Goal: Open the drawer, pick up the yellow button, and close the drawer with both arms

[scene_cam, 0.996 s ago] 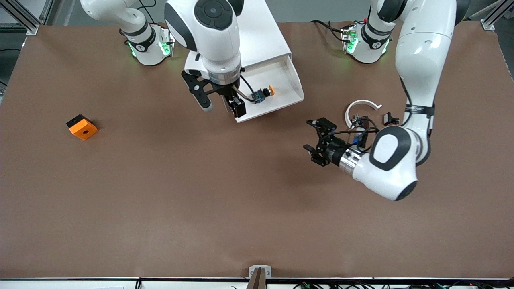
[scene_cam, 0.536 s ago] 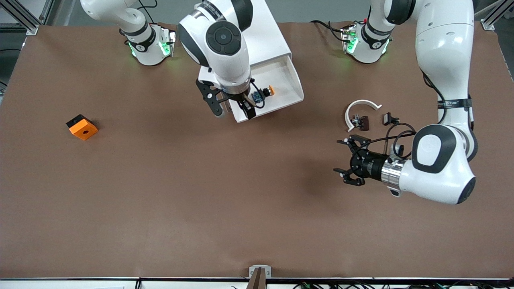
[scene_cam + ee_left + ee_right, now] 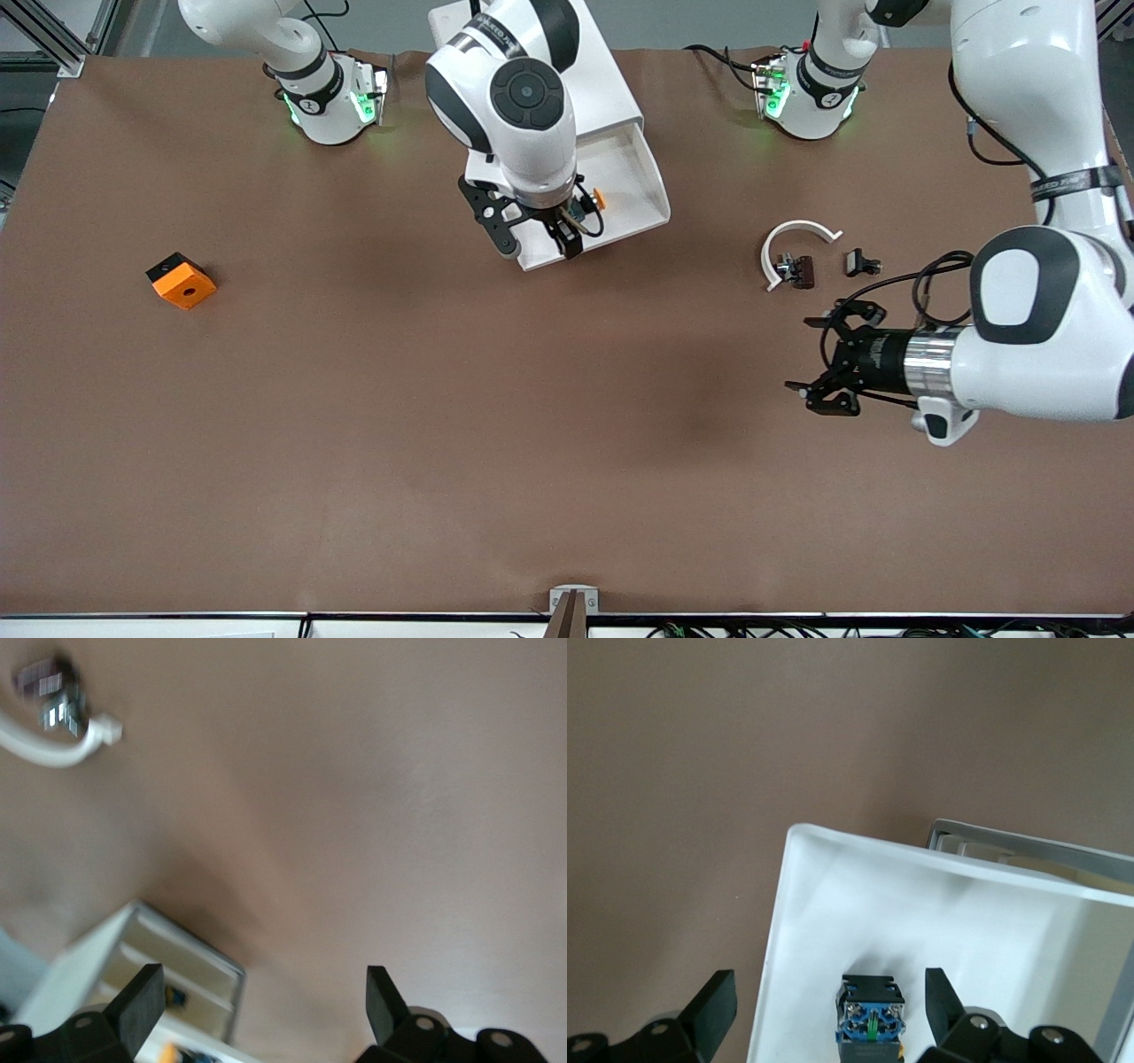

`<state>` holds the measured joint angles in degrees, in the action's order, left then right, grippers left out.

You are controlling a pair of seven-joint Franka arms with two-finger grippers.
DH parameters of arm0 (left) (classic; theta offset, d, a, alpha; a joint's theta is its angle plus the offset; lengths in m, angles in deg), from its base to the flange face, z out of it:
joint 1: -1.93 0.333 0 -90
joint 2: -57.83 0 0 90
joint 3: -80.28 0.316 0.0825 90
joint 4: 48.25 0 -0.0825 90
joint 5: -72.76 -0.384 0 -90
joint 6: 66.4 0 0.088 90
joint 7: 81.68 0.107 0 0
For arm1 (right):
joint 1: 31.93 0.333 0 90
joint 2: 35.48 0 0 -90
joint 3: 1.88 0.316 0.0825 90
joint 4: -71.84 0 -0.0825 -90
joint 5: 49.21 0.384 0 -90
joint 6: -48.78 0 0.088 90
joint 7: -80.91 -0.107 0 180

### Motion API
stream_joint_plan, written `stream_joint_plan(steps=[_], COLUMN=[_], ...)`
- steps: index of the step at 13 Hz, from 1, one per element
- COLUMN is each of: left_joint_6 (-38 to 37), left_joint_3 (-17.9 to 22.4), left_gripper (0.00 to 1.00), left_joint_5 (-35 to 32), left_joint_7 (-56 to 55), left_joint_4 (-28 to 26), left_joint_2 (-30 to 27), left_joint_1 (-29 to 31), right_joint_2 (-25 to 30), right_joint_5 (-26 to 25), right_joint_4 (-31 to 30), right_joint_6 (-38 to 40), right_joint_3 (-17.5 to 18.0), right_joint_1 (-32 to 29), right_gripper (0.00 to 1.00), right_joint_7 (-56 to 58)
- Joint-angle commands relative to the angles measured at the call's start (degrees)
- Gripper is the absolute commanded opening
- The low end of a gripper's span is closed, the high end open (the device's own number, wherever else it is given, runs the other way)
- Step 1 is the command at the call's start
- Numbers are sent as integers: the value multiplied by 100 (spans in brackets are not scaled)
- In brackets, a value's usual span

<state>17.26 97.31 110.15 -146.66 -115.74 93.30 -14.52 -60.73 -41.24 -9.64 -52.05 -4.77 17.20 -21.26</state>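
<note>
One button lies on its side in the open drawer, orange cap toward the left arm's end. Right gripper hangs spread over it; left gripper, spread, hangs above bare worktop.

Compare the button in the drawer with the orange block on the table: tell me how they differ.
The button lies inside the open drawer, under the open right gripper; the orange block sits on the bare table toward the right arm's end. The button looks smaller, with a round orange cap on a dark body; the block is square with a hole. Both show orange.
</note>
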Motion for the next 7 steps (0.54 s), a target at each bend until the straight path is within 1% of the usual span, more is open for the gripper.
stream_joint_plan(steps=[1,3,7], left_joint_6=[45,45,45], left_joint_3=[46,63,99], left_gripper=[100,100,100], left_joint_5=[-625,-1030,-2092], left_joint_7=[985,1845,3314], left_joint_4=[-98,-107,-133], left_joint_2=[-241,-452,-777], left_joint_1=[2,11,-15], right_joint_2=[-173,-173,-252], right_joint_5=[82,99,134], right_joint_4=[168,133,124], right_joint_6=[37,37,46], right_joint_3=[-46,-46,-46], right_joint_1=[87,131,254], right_gripper=[95,95,95], right_joint_7=[-93,-40,-40])
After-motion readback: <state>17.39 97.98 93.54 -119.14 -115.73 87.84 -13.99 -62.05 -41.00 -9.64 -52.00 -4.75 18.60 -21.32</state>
